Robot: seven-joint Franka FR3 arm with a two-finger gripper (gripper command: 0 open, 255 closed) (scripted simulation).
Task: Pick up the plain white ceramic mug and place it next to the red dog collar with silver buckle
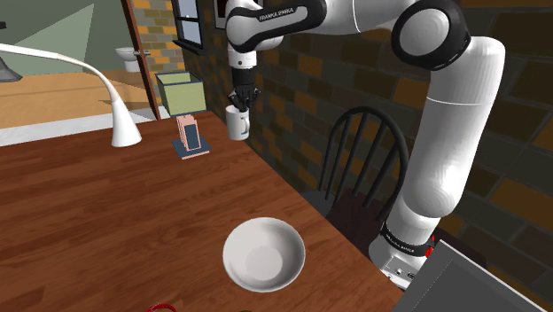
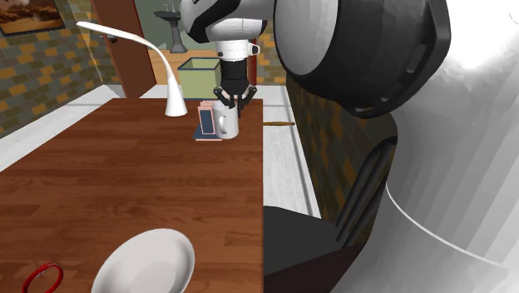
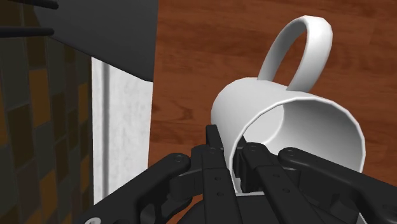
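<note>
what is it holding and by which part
The white mug, by its rim wall away from the handle: the jaws pinch it, one inside, one outside.

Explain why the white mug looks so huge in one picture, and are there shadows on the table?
Wrist view: the mug looms because the camera sits right beside it, by the end effector clasping its rim. Second exterior view: the arm near the lens looms too. Shoulder view: the table looks evenly lit, without glare; shadows are faint at best.
</note>
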